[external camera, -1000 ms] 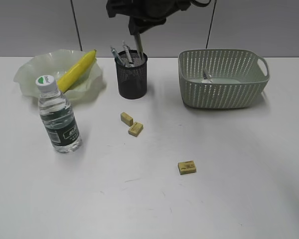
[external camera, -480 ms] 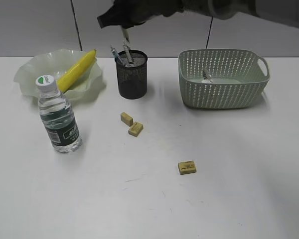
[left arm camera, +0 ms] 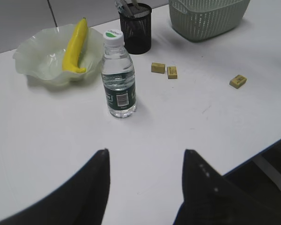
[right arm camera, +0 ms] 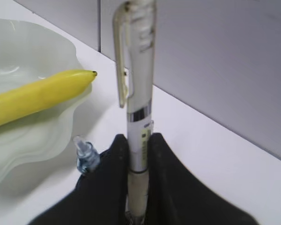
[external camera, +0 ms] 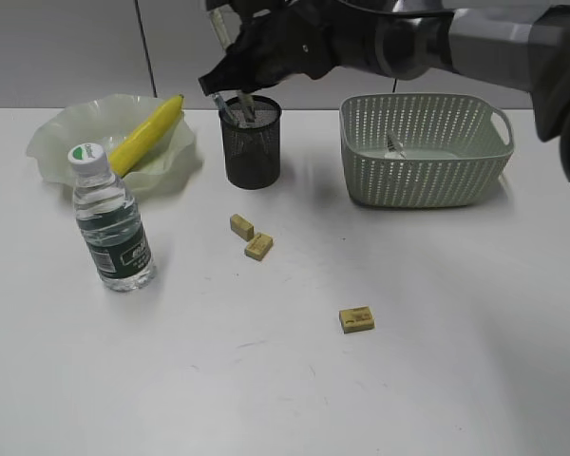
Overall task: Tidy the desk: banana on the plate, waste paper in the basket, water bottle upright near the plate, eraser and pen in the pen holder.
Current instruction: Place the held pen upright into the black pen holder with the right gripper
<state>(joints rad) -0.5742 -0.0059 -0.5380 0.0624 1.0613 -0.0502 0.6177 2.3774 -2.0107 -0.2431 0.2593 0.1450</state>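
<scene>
The right gripper (right arm camera: 136, 154) is clamped on a pale translucent pen (right arm camera: 138, 93), its two dark fingers (right arm camera: 113, 173) pressed against the barrel from both sides; the pen stands nearly upright out of the grip, clip end farthest from the fingers. In the exterior view this gripper (external camera: 230, 81) hangs just above the pen holder (external camera: 252, 142), a black mesh cup that already has pens sticking out of it. To the gripper's side lies the plate (external camera: 66, 138), with the banana (external camera: 147, 133) resting in it and its tip over the rim toward the holder. On the gripper's other side stands the basket (external camera: 423, 152), with a bit of waste paper (external camera: 393, 147) visible inside. Nearer the camera than the holder, three small tan erasers (external camera: 258, 246) lie on the desk (external camera: 437, 323), two close together and the third well apart. The left gripper (left arm camera: 145, 187) is spread apart and grasps nothing, hovering high over bare desk. Ahead of it the water bottle (left arm camera: 118, 75) stands upright, near the plate (left arm camera: 42, 65), which lies beyond it and to one side.
</scene>
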